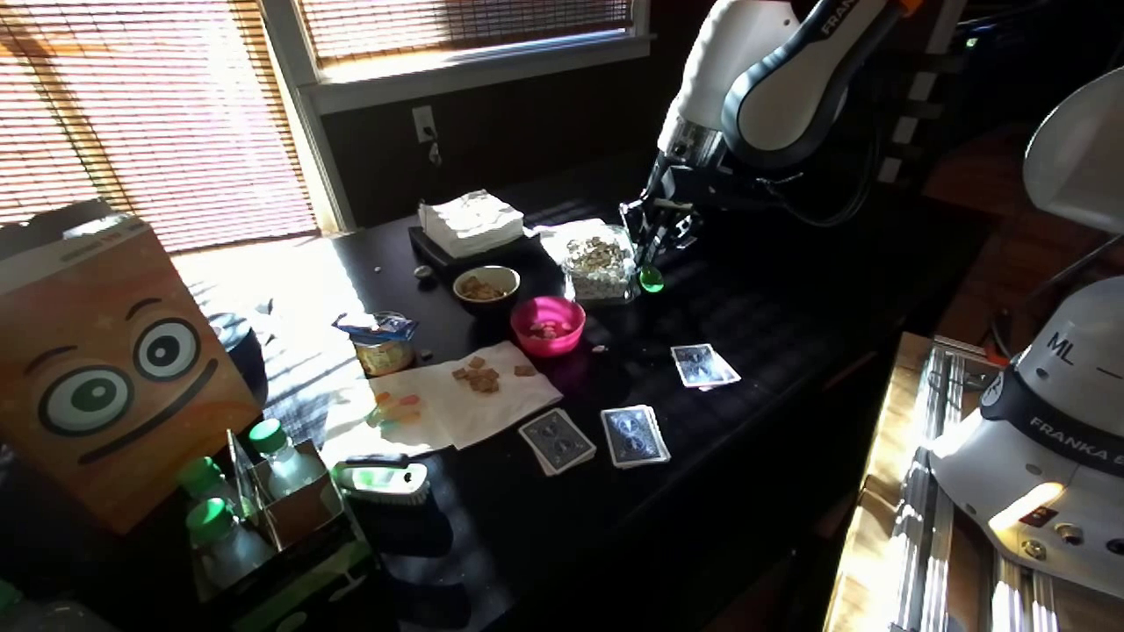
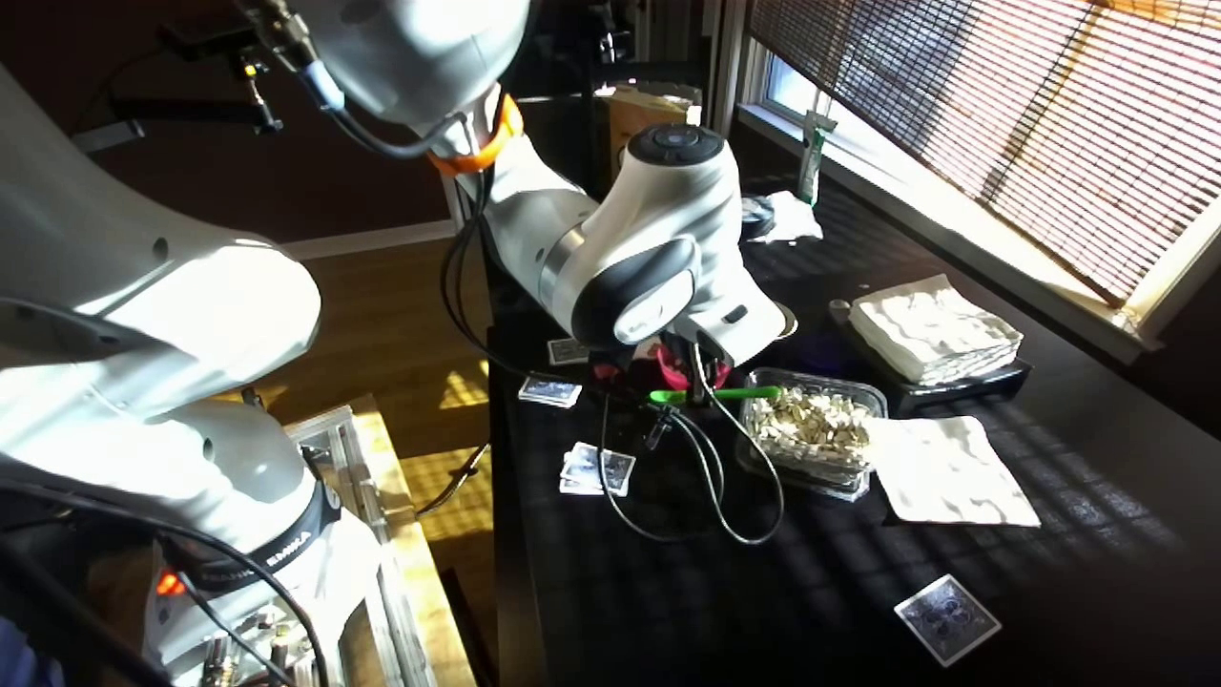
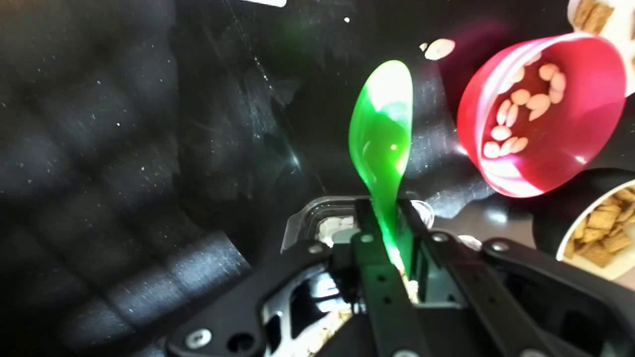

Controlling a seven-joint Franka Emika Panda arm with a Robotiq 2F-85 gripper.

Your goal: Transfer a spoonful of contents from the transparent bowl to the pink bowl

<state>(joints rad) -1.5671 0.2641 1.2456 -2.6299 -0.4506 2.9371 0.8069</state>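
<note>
The tool (image 3: 385, 218) is narrowed tight around the green spoon (image 3: 380, 129), just behind its scoop. The transparent bowl (image 2: 811, 469) of pale pieces (image 2: 816, 420) is near — a push into that pile could swivel the thin neck, and the handle end might snag the rim. The scoop looks unloaded, though glare hides its tip. Farther out, the pink bowl (image 3: 585, 129) holds some pieces; tilting en route would likely spill any load on the bench (image 3: 307, 89) between.

It seems to be a home, because there are woven blinds (image 2: 1011, 124), a wooden floor (image 2: 396, 301), and playing cards (image 1: 634, 435) and napkins (image 2: 935, 329) on a dark table (image 1: 790, 294).
</note>
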